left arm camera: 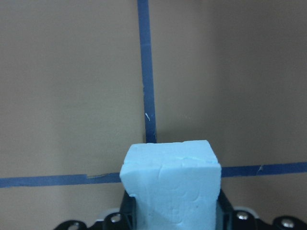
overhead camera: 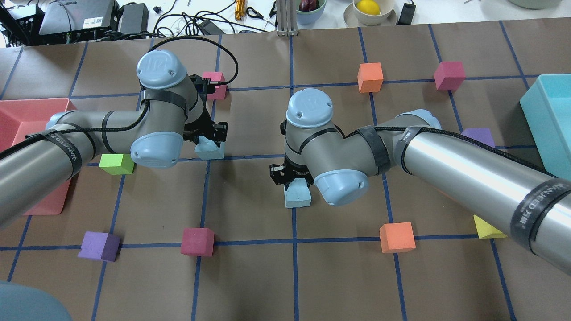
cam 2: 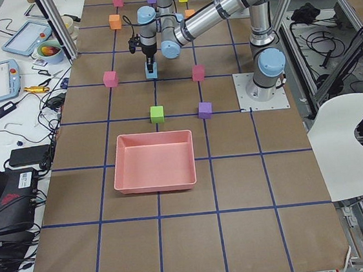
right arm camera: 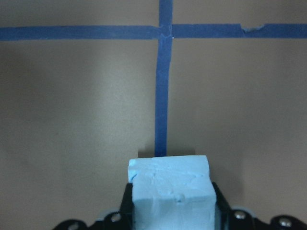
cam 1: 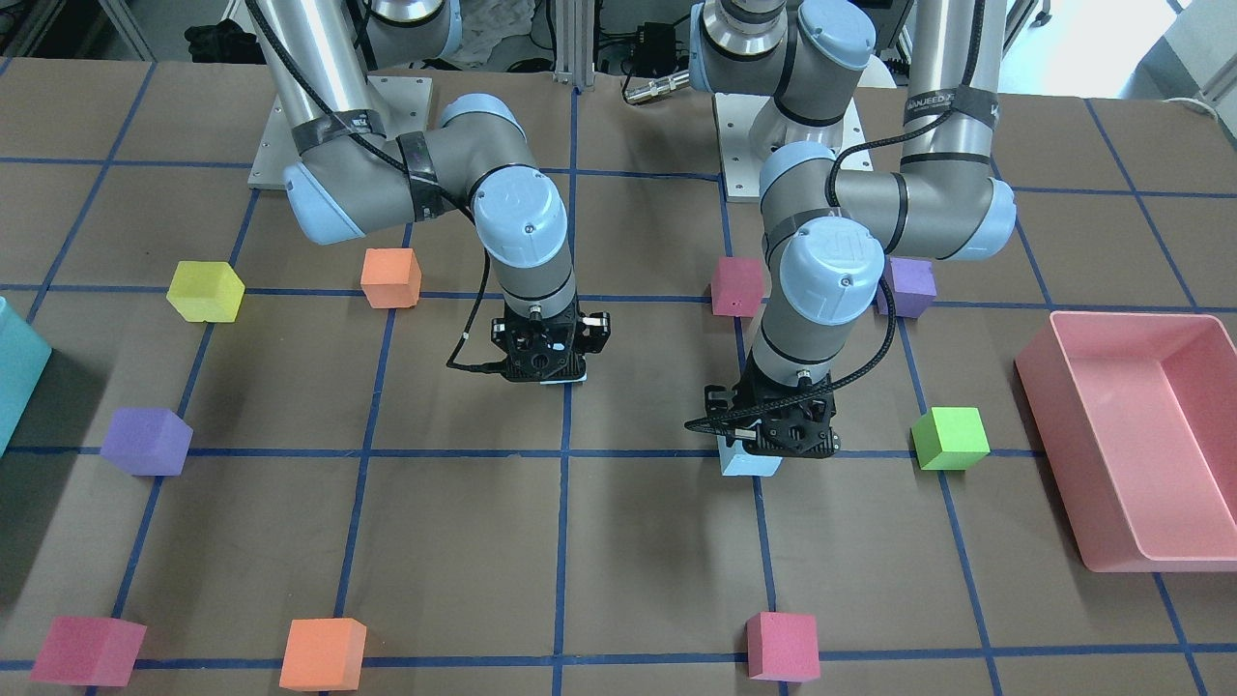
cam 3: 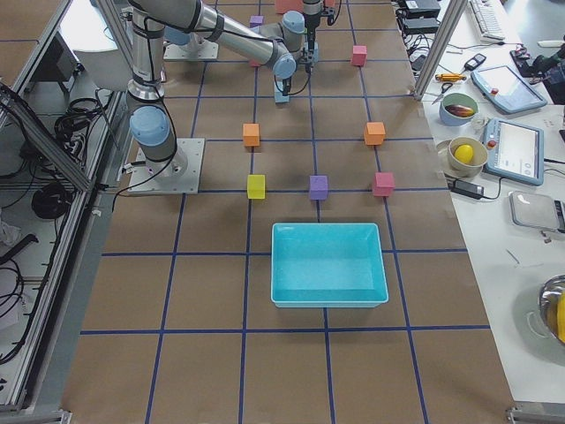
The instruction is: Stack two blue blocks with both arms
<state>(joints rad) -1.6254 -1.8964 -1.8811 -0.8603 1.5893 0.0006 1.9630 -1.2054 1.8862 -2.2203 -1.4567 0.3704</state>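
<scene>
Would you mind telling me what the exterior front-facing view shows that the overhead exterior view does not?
Only front-facing: the arms' base plates. Only overhead: a lemon in a bowl. Both: the left pincer clamping one blue block, and the right pincer clamping the other blue block.

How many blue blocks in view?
2. One blue block in the left tool, on the robot's left half; other blue block in the right tool, near the middle. More may be hidden.
</scene>
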